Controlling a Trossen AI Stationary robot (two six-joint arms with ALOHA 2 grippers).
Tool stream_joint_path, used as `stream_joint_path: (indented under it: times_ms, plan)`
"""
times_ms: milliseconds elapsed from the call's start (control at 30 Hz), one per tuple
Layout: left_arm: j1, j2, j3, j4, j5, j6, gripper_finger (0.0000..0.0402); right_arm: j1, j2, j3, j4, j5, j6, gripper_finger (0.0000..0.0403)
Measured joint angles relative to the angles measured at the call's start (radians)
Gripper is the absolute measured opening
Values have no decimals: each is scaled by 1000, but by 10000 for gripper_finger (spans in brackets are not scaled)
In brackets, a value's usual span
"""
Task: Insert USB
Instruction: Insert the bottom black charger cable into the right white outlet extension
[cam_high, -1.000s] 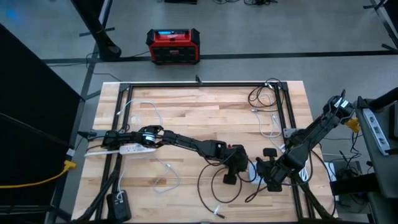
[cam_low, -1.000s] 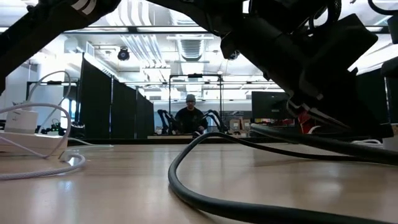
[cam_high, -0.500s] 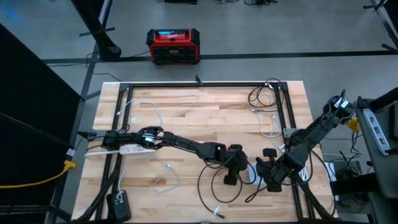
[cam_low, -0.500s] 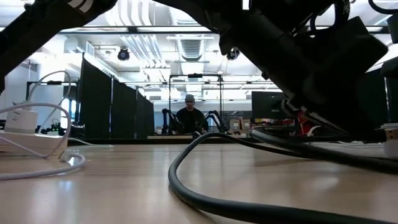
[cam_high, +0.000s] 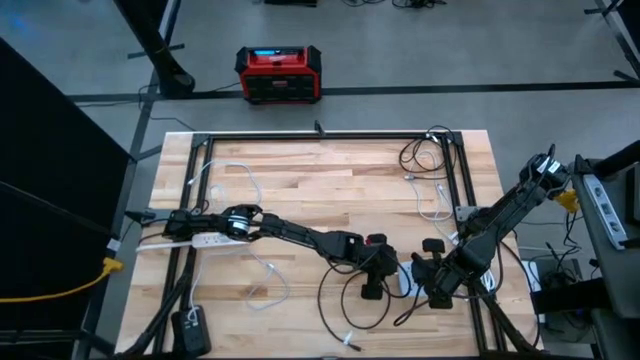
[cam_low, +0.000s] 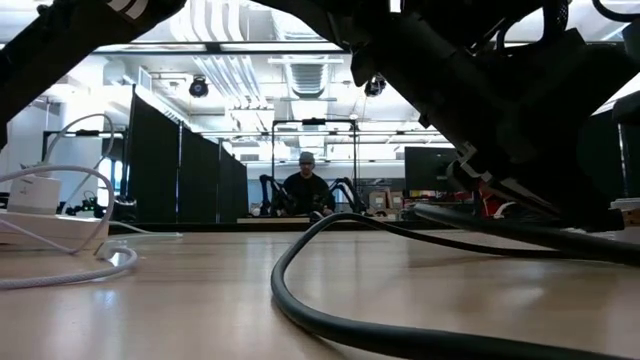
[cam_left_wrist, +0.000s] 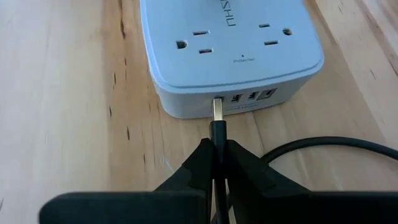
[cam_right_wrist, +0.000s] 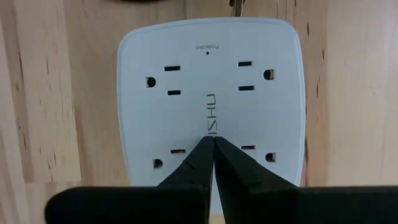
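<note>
High view: both arms meet at the front right of the wooden desk (cam_high: 300, 190), on either side of the power strip (cam_high: 405, 277).
Left hand (cam_left_wrist: 217, 155): fingers pressed together on the USB plug (cam_left_wrist: 217, 121); in the left wrist view the plug is pinched between the two dark fingertips, with its metal tip at the leftmost USB port on the strip's end face. Whether the tip has entered the port cannot be told.
USB cable (cam_left_wrist: 323, 149): black, curving away across the desk beside the left hand; in the low view a thick black cable (cam_low: 330, 300) loops over the desk surface in the foreground.
Power strip: white, lying flat on the desk, outlets facing up; its end face carries a row of USB ports (cam_left_wrist: 245, 98).
Right hand (cam_right_wrist: 213, 149): fingers brought together, tips touching the top face of the strip between the outlets, as seen in the right wrist view.
Second white strip (cam_high: 205, 239): at the left side of the desk, well apart from the work area, with white cables (cam_high: 235, 180) nearby.
Background: a red case (cam_high: 279, 74) on the floor beyond the desk; a person (cam_low: 306, 190) far off in the room, in the low view.
</note>
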Motion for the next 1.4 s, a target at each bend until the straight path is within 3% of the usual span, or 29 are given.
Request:
stream_joint_path:
  times_ms: [1400]
  plan:
    - [-20, 0, -5, 99, -53, -3, 17, -13, 3, 32, 64, 73, -45, 0]
